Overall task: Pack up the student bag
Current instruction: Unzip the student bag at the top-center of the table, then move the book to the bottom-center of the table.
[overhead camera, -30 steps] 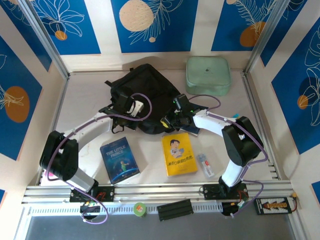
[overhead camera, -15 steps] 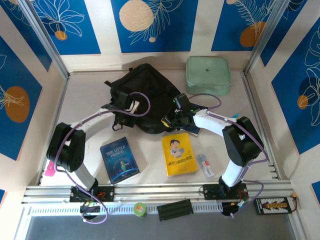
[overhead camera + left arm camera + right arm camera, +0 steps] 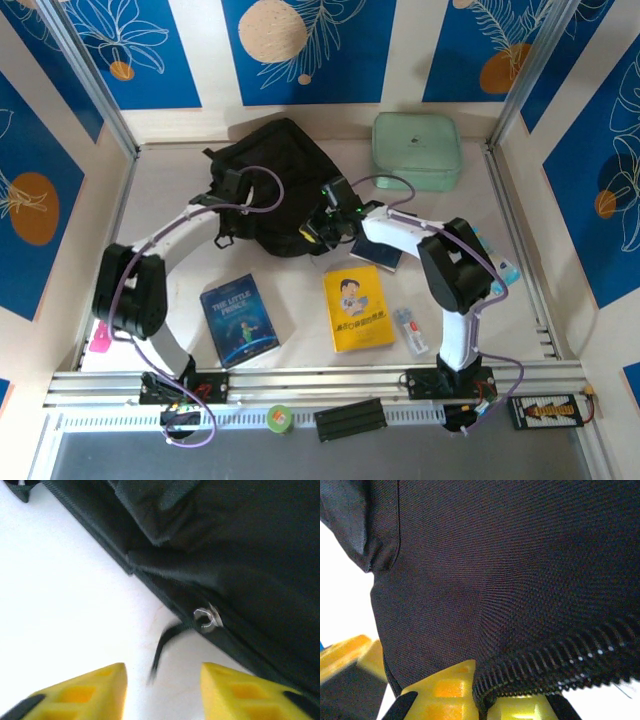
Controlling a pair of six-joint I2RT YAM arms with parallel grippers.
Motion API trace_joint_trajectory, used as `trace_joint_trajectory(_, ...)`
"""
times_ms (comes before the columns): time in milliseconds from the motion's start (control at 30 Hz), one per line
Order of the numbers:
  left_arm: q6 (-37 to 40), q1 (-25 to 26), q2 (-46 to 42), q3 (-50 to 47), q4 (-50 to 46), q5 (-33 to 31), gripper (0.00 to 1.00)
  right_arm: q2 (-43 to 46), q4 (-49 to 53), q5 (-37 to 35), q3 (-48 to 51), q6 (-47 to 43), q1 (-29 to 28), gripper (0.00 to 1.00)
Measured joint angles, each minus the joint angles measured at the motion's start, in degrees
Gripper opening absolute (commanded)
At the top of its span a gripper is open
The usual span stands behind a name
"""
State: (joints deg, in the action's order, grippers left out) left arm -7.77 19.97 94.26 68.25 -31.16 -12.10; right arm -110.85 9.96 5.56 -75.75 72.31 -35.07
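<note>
Because the student bag (image 3: 275, 170) is soft black fabric that slumps and folds instead of keeping a shape, we judge it will sag wherever we lift it and bunch up on the worktop (image 3: 165, 170) rather than slide as one piece. It lies toward 12 o'clock on the worktop, with the mint-green case (image 3: 416, 150) near it at its 2 o'clock. Our right tool (image 3: 482, 695) sits at the bag's 4 o'clock edge, its fingers drawn narrow on the toothed zip edge (image 3: 560, 665), which runs down between them; that looks to us like a pinch on the bag itself. Our left tool (image 3: 162, 677) hovers at the bag's 8 o'clock side with its fingers wide apart and nothing between them but the loose black cord (image 3: 162, 647) hanging from a small metal ring (image 3: 207, 619) on the seam. We think the weave offers good friction, so seams, zip tape and the pull cord are the sound places to take hold; broad panels would only wrinkle. The bag looks light and nearly flat, so one pinch alone may tug it along.
</note>
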Motion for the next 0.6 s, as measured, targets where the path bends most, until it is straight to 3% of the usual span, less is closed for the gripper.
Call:
trace_joint_trajectory(133, -4.15, -0.83, -12.09, -3.87, -1.09, -0.52, 0.82, -4.50, 0.76, 1.03, -6.03, -1.20, -0.39, 0.41)
trace_joint_trajectory(300, -11.87, -1.90, -26.67, -11.10, -2.16, -0.37, 0.86, -3.61, 4.44, 2.01, -7.08, -6.82, -0.50, 0.61)
trace_joint_trajectory(467, -19.41, -2.05, -34.10, -23.15, -2.97, 6.49, 0.86, 4.09, 10.19, 0.24, -3.82, -15.54, -0.81, 0.76)
trace_joint_trajectory(600, -24.98, -1.68, -36.81, -31.78, -2.32, 13.79, 0.86, 12.57, 13.81, -3.08, 0.55, -20.24, -2.82, 0.79)
